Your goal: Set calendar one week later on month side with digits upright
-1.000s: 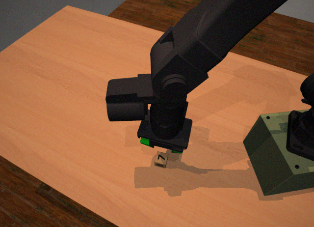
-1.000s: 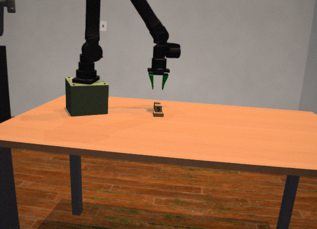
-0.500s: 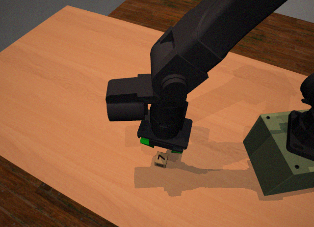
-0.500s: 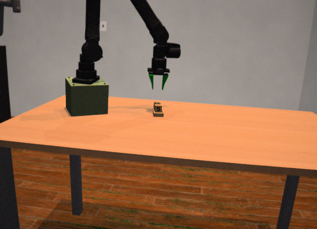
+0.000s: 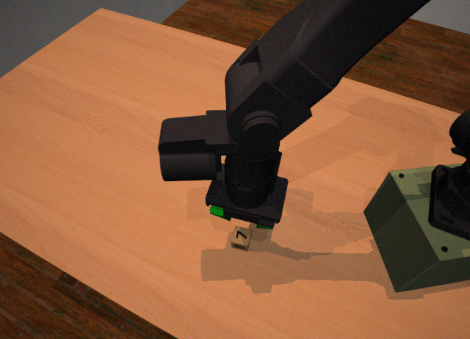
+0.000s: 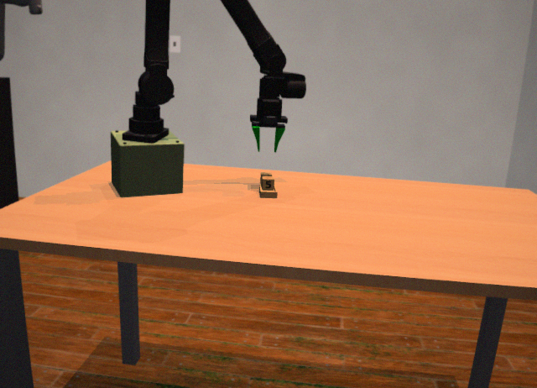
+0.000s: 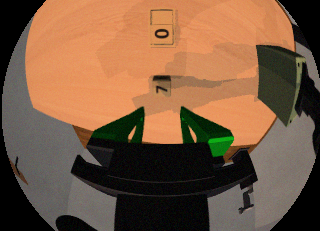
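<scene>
My gripper (image 5: 242, 229) (image 6: 267, 151) (image 7: 162, 110) hovers above the counter (image 5: 114, 199) (image 6: 346, 228) (image 7: 75, 56), fingers apart with nothing between them. One cube (image 5: 241, 238) (image 7: 161, 86) sits outside the tray (image 6: 268, 195) (image 7: 162, 46).

A lab, perhaps — robot arm (image 5: 322, 50) (image 6: 157, 23) on table (image 5: 114, 138) (image 6: 346, 228) (image 7: 90, 41).

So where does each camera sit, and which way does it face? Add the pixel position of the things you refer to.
Top: above the table (image 5: 95, 138) (image 6: 368, 228) (image 7: 75, 66), facing obliquely down; arm (image 5: 303, 59) (image 6: 247, 21), gripper (image 5: 241, 219) (image 6: 267, 150) (image 7: 162, 110).
Exterior: beyond the table's opposite edge, facing across; arm, gripper.
Wrist: on the arm, facing past the fingers to the tray (image 6: 268, 195) (image 7: 150, 21); gripper.
Top and wrist share the 7 cube (image 5: 241, 238) (image 6: 263, 174) (image 7: 161, 87).
</scene>
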`<state>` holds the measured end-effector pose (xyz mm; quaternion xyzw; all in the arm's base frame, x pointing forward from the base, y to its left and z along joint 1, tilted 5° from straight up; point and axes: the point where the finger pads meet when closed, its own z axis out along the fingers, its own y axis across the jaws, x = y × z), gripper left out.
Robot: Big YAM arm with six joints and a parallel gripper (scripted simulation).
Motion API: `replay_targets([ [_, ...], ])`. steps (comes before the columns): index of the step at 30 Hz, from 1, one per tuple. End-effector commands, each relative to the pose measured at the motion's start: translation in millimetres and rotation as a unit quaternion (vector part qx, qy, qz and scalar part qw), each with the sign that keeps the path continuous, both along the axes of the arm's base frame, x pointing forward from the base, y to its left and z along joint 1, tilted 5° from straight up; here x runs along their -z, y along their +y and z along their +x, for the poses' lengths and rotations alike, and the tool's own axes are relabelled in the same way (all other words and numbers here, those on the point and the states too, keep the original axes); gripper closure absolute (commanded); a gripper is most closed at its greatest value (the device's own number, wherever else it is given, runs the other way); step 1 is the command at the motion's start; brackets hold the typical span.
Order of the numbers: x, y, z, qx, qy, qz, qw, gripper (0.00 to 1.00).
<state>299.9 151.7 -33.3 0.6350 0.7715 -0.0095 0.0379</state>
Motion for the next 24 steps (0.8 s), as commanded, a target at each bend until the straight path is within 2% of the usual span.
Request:
replay_targets([
  [1, -5.1, 13.0, 21.3, 0.004, -0.021, 0.008, 1.000, 0.54],
  [9, -0.9, 10.0, 17.6, 0.004, -0.017, 0.006, 1.000, 0.54],
  [17, 13.8, -0.8, 4.2, 0.004, -0.003, -0.002, 1.000, 0.54],
  [21, 16.6, 0.2, 10.5, 0.004, -0.008, 0.001, 1.000, 0.54],
  [24, 23.8, -3.5, 5.3, 0.003, -0.003, -0.002, 1.000, 0.54],
])
